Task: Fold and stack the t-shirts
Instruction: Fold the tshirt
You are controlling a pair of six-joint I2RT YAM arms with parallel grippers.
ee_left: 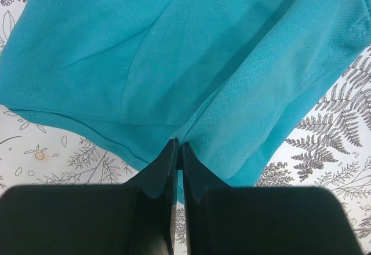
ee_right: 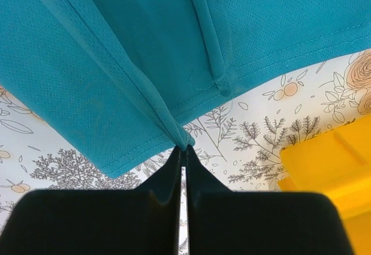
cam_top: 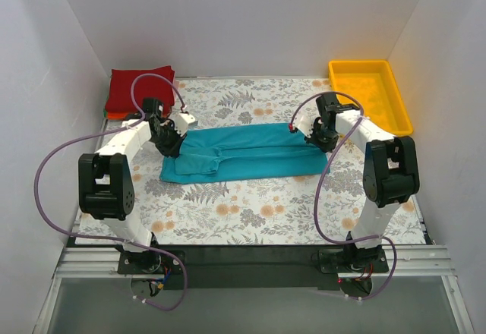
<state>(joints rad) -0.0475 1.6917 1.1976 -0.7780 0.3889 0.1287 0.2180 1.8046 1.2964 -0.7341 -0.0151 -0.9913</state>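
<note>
A teal-blue t-shirt (cam_top: 243, 154) lies folded lengthwise across the middle of the table. My left gripper (cam_top: 171, 143) is shut on its left end; the left wrist view shows the teal cloth (ee_left: 191, 64) pinched at the tips of my gripper (ee_left: 178, 146). My right gripper (cam_top: 320, 138) is shut on its right end; the right wrist view shows a bunched fold of the hem (ee_right: 145, 64) pinched in my gripper (ee_right: 185, 149). A dark red folded shirt (cam_top: 141, 87) lies on top of a stack at the back left, with orange and green edges (cam_top: 114, 114) showing beneath it.
A yellow plastic tray (cam_top: 371, 95) stands at the back right, close to the right arm; its corner shows in the right wrist view (ee_right: 330, 162). A floral covering (cam_top: 250, 212) spreads over the table. White walls close in the back and both sides.
</note>
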